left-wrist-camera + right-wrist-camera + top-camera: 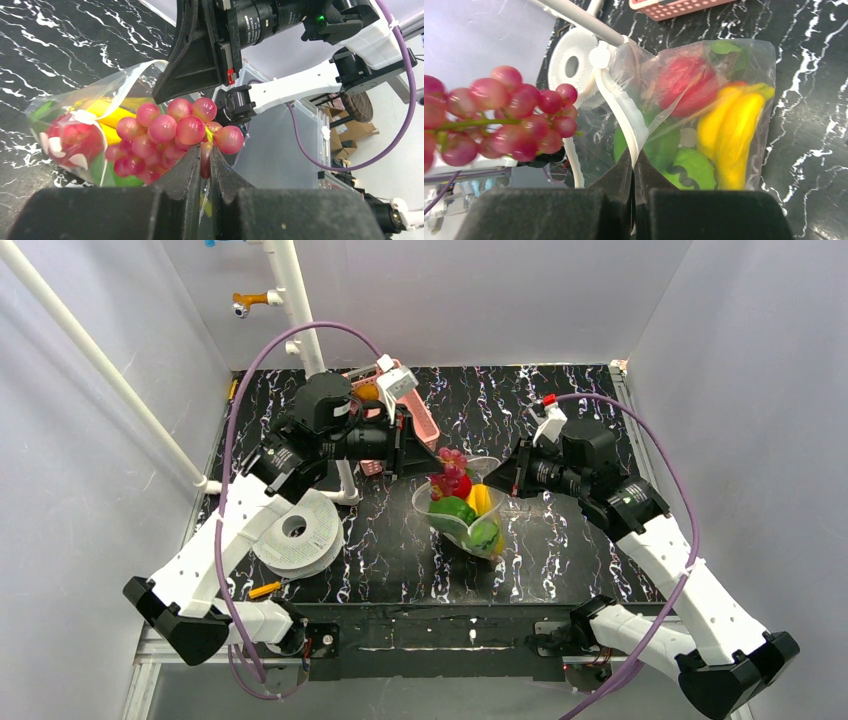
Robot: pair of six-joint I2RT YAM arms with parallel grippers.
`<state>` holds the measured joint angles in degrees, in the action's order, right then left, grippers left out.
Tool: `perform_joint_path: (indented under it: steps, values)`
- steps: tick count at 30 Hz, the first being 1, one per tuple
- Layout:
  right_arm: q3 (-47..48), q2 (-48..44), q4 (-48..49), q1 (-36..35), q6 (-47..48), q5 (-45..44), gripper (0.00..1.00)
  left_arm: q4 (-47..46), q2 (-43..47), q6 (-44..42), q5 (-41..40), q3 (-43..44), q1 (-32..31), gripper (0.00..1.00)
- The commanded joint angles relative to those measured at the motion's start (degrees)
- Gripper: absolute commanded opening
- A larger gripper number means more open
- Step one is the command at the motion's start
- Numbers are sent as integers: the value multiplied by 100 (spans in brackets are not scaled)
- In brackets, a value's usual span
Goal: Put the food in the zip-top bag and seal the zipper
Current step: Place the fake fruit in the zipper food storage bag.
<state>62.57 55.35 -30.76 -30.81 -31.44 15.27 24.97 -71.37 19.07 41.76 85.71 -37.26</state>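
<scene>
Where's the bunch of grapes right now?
In the top view, mid-table: the grapes hang from the left gripper at the far mouth of the zip-top bag, the right gripper just beside them.

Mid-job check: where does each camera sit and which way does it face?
Top external: above, behind the bases, looking down on the table; left arm and right arm show.
Left wrist: looks along its shut left end effector at the grape bunch it holds, right arm beyond.
Right wrist: looks along the right end effector pinching the zip-top bag mouth.
Both wrist views share grapes and bag.
</scene>
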Motion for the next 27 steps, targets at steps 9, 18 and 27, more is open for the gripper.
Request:
perform_joint_path:
  steps: [9,18,27]
  values:
    - [-3,-25,1071,22,-890,822,1,-297,-282,71,-30,-286,-416,0]
    - [-167,23,1380,31,-1164,981,1,-646,-488,348,-1010,-857,-492,0]
    - [-128,-8,1345,56,-1185,867,1,-823,-430,462,-1409,-1509,-486,0]
